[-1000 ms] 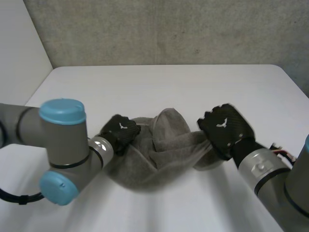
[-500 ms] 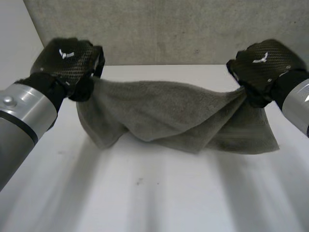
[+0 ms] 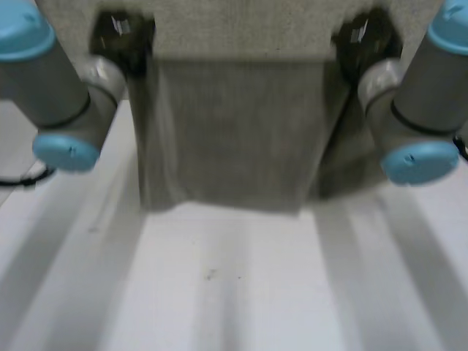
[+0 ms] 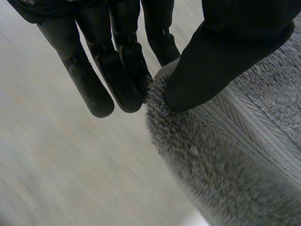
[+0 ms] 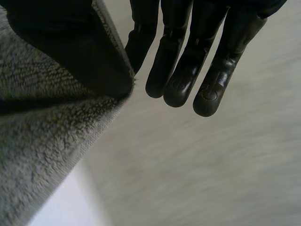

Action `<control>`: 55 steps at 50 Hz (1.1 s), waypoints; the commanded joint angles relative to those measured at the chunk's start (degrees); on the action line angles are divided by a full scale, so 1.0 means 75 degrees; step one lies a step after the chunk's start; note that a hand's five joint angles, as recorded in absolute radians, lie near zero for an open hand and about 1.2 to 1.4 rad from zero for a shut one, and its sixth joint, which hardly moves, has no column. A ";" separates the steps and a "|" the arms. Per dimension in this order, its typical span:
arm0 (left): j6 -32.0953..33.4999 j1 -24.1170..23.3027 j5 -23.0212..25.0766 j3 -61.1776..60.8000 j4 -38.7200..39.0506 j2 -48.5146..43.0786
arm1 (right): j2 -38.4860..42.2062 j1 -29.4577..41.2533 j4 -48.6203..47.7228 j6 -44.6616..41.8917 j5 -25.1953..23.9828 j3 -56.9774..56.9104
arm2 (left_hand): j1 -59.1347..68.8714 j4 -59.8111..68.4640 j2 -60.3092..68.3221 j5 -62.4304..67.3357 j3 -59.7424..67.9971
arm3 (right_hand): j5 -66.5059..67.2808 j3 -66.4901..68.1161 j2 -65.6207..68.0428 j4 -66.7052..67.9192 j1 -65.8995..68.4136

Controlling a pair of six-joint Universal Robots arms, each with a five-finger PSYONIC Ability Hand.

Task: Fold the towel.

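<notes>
Both hands are raised at the far side of the table (image 3: 234,292), and you have the towel (image 3: 234,131) hanging spread out between them like a curtain. Your left hand (image 3: 121,33) has one upper corner and your right hand (image 3: 362,36) the other, with the top edge running roughly level from one to the other. The cloth drops flat in front of the grey wall (image 3: 234,29), and its lower edge ends close over the white tabletop; you cannot tell from the head view whether it touches. A darker fold of it shows just beside the right arm (image 3: 409,110). In the left wrist view, the thumb (image 4: 211,61) pins the fuzzy corner against the straight fingers (image 4: 117,70), so that hand is pinching the towel. In the right wrist view you see the same grip mirrored: the thumb presses the towel's hemmed edge against the nearest finger, while the other fingers lie straight alongside.
</notes>
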 commanded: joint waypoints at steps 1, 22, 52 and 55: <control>-0.1026 -0.0025 -0.0741 0.0276 0.2349 0.0882 | -0.0937 0.0106 -0.3263 0.0271 0.0051 0.0688 | 0.1753 0.1365 0.1373 0.1537 0.1379 | 0.1756 0.1601 0.1639 0.1543 0.3241; -0.1286 0.0080 -0.0544 -0.7564 0.3054 0.2374 | -0.1854 0.0176 -0.2455 0.1315 -0.1802 0.6446 | 0.1753 0.1365 0.1373 0.1537 0.1379 | 0.1756 0.1601 0.1639 0.1543 0.3241; -0.1169 0.0362 -0.0567 -0.8739 0.2562 0.3287 | -0.2262 -0.0922 -0.0185 0.4500 -0.1895 0.6844 | 0.1753 0.1365 0.1373 0.1537 0.1379 | -0.6668 -0.6823 -0.6786 -0.6882 -0.5184; -0.1169 0.0373 -0.0556 -0.8728 0.2562 0.3357 | -0.2393 -0.1230 0.0134 0.4643 -0.2001 0.6868 | 0.1753 0.1365 0.1373 0.1537 0.1379 | -0.6669 -0.6824 -0.6786 -0.6882 -0.5184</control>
